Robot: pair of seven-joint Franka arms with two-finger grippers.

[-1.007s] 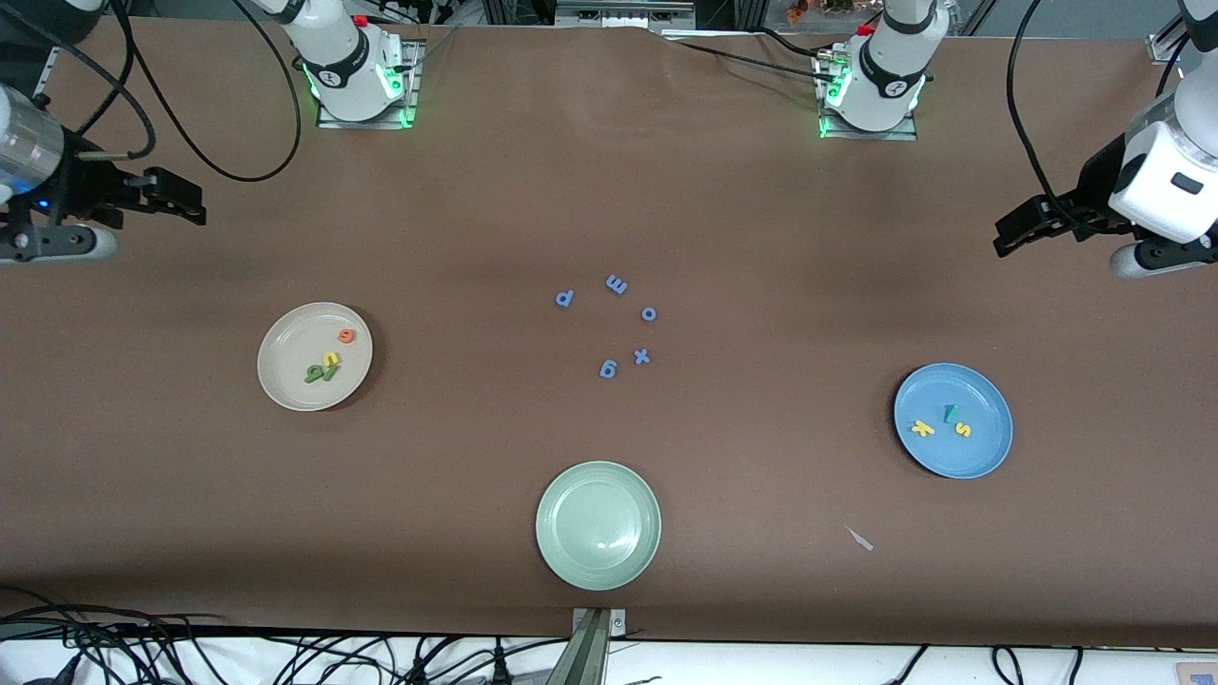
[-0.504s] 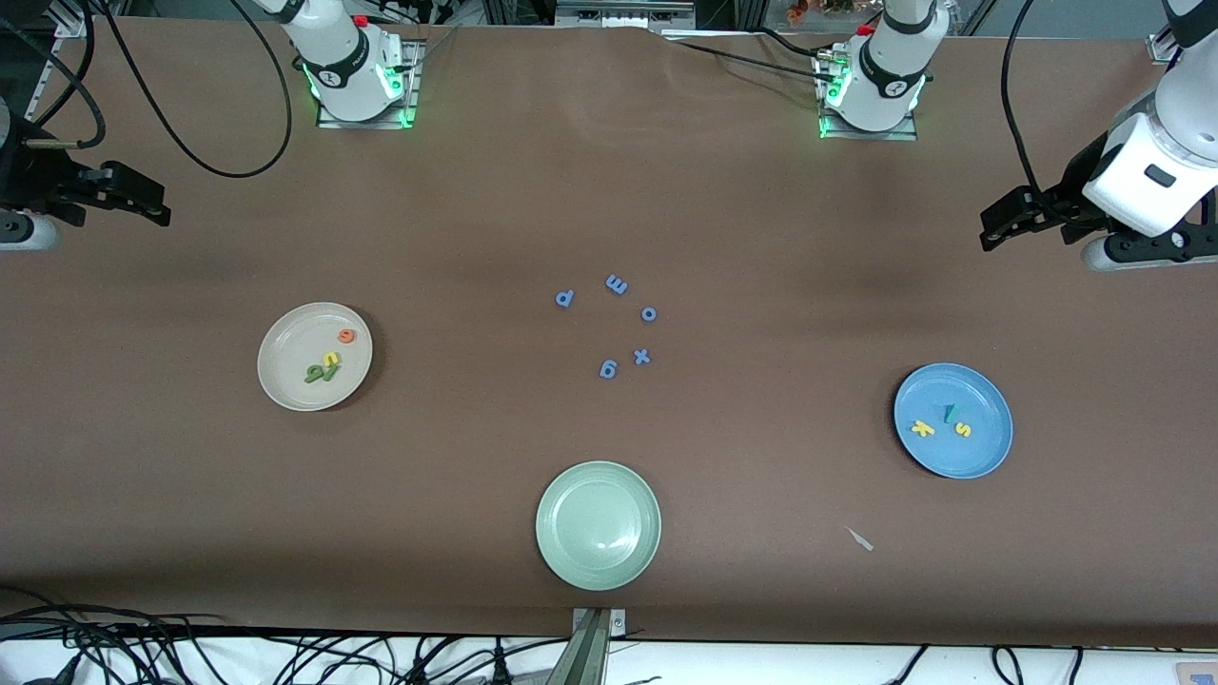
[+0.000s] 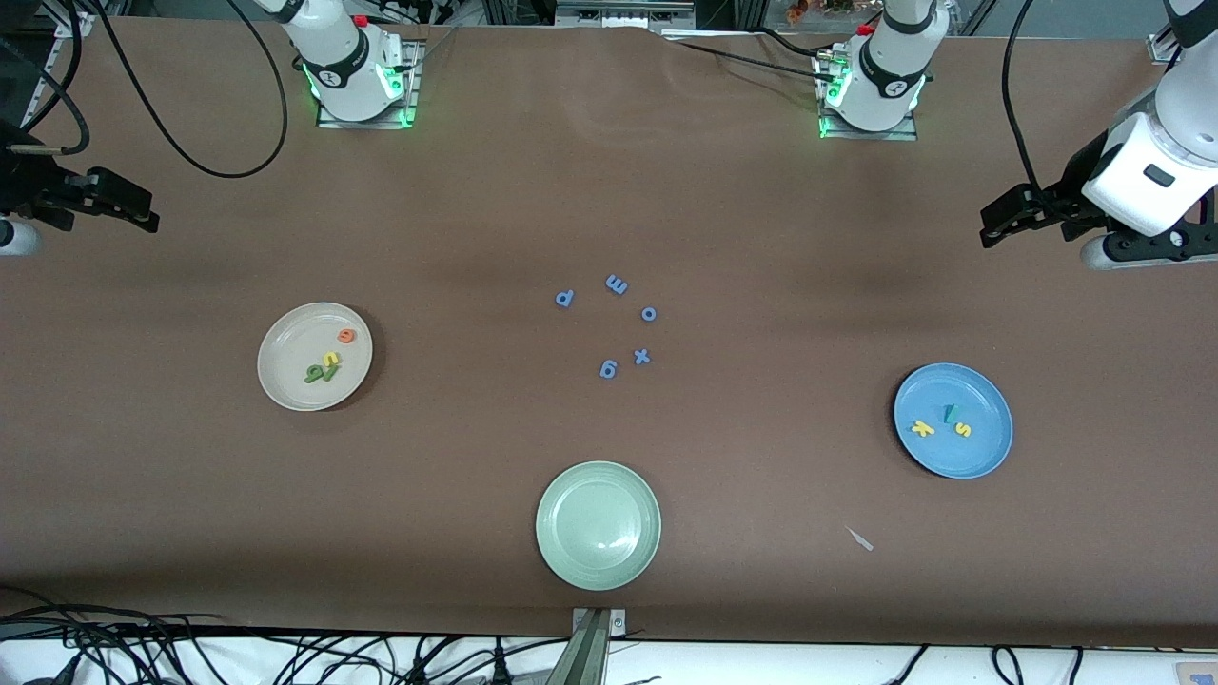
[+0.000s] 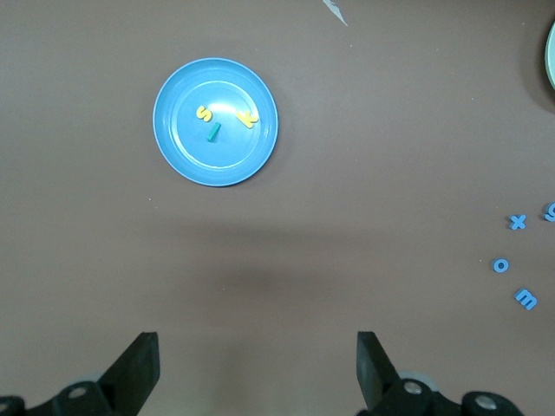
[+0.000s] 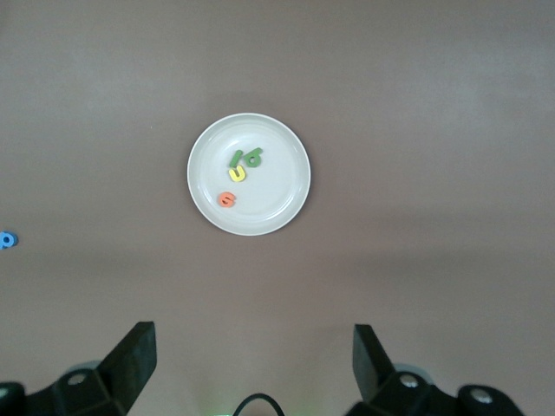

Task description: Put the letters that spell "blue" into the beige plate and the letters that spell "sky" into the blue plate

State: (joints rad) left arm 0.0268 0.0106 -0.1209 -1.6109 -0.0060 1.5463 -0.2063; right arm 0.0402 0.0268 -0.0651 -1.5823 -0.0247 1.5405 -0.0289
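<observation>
The beige plate [image 3: 285, 371] lies toward the right arm's end of the table and holds the orange "e" [image 3: 347, 335], the yellow "u" [image 3: 331, 359] and the green "b" and "l" [image 3: 319, 373]. The blue plate [image 3: 985, 452] lies toward the left arm's end and holds the yellow "k" [image 3: 921, 428], the teal "y" [image 3: 950, 413] and the yellow "s" [image 3: 963, 429]. My right gripper [image 3: 143, 214] hangs open and empty at its table end. My left gripper [image 3: 994, 228] hangs open and empty at the other end. Each wrist view shows its own plate: the beige plate [image 5: 277, 195] and the blue plate [image 4: 182, 147].
Several all-blue letters [image 3: 609, 368] lie scattered mid-table. An empty pale green plate [image 3: 561, 495] sits nearer the front camera than those letters. A small pale scrap [image 3: 861, 539] lies between the green plate and the blue one. Cables run along the table's front edge.
My right gripper has drawn back toward its end of the table. The left gripper shifted slightly, then held still. Plates and letters have not moved.
</observation>
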